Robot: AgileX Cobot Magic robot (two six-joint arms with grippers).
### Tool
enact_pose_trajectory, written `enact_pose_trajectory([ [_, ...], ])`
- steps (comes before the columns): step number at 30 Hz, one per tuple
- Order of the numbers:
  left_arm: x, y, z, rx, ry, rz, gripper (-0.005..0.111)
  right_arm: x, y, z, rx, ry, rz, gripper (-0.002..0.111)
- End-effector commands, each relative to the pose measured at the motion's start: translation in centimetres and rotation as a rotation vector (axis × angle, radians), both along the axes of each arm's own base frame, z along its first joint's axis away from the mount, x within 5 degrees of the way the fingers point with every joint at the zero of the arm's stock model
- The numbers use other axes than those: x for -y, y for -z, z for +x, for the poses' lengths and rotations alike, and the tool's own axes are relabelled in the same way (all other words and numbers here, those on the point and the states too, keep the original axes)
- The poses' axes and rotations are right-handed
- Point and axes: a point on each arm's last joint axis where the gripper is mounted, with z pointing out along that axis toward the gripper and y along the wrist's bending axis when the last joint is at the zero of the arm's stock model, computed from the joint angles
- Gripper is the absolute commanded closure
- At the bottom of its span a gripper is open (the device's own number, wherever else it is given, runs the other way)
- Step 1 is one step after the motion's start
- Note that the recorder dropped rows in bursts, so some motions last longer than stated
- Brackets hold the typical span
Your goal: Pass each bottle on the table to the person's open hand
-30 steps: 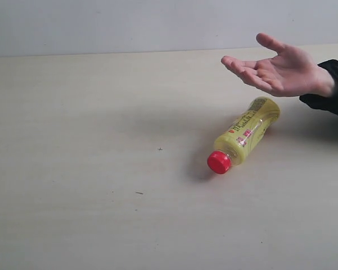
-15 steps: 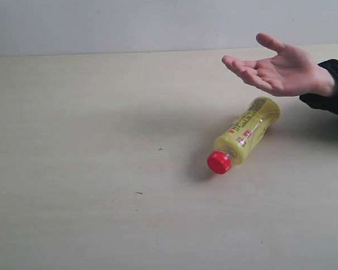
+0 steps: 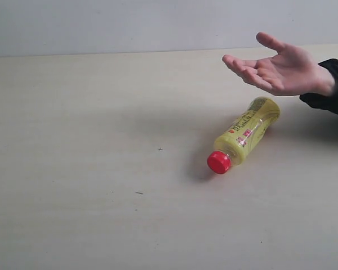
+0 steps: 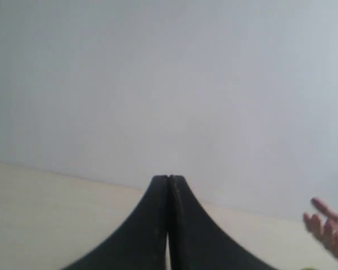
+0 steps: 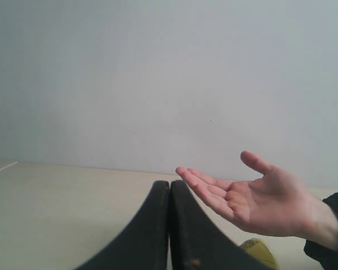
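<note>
One bottle (image 3: 245,135), yellow with a red cap (image 3: 218,162), lies on its side on the beige table (image 3: 90,146), cap toward the front. Its base end (image 5: 259,250) shows in the right wrist view. The other three bottles are out of view. The person's open hand (image 3: 279,70), palm up with a black cuff (image 3: 332,84), hovers just above and behind the bottle. The hand (image 5: 259,199) is also in the right wrist view, and its fingers (image 4: 327,228) in the left wrist view. My left gripper (image 4: 168,179) and right gripper (image 5: 170,184) are both shut and empty; neither appears in the exterior view.
A pale wall (image 3: 158,22) runs behind the table's far edge. A few small dark specks (image 3: 160,149) mark the tabletop left of the bottle.
</note>
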Motion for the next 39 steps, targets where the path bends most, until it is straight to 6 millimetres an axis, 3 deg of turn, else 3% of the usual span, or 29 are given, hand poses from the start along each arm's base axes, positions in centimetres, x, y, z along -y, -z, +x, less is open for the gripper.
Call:
enact_pose_trajectory([
  [1,0.1,-1.4,-0.4,0.140,0.044,-0.126,0.107,0.1,0.0,0.0,0.006,0.013,0.006,0.108],
  [7,0.4,-3.3,-1.3,0.352,0.150,-0.259,0.107,0.1,0.0,0.0,0.006,0.013,0.006,0.108],
  [8,0.8,-3.2,-0.9,0.322,0.172,-0.215,0.107,0.1,0.0,0.0,0.006,0.013,0.006,0.108],
  [12,1.9,-5.9,1.8,0.167,0.205,-0.054,0.107,0.1,0.0,0.0,0.006,0.013,0.006,0.108],
  [15,2.4,-8.3,6.4,0.049,0.177,0.086,0.107,0.1,0.0,0.0,0.006,0.013,0.006,0.108],
  [19,2.8,-10.7,12.2,0.019,0.114,0.473,0.107,0.1,0.0,0.0,0.006,0.013,0.006,0.108],
  [22,2.8,-10.8,16.3,-0.074,0.075,0.745,0.107,0.1,0.0,0.0,0.006,0.013,0.006,0.108],
  [24,2.2,-10.5,19.1,-0.247,0.054,0.926,0.107,0.1,0.0,0.0,0.006,0.013,0.006,0.108],
  [27,1.0,-9.8,23.1,-0.625,0.017,0.929,0.107,0.1,0.0,0.0,0.006,0.013,0.006,0.108],
  [30,0.3,-10.0,26.2,-1.053,-0.057,0.745,0.107,0.1,0.0,0.0,0.006,0.013,0.006,0.108],
  [32,1.6,-9.5,27.4,-1.245,0.041,0.684,0.107,0.1,0.0,0.0,0.006,0.013,0.006,0.108],
  [34,4.1,-8.7,28.3,-1.346,0.243,0.628,0.107,0.1,0.0,0.0,0.006,0.013,0.006,0.108],
  [37,9.1,-7.7,28.8,-1.320,0.510,0.567,0.103,0.1,0.0,0.0,0.006,0.013,0.006,0.108],
  [38,10.9,-7.4,28.8,-1.284,0.580,0.576,0.099,0.1,0.0,0.0,0.006,0.013,0.006,0.108],
  [39,14.4,-6.7,28.6,-1.208,0.671,0.619,0.087,0.1,0.0,0.0,0.006,0.013,0.006,0.108],
])
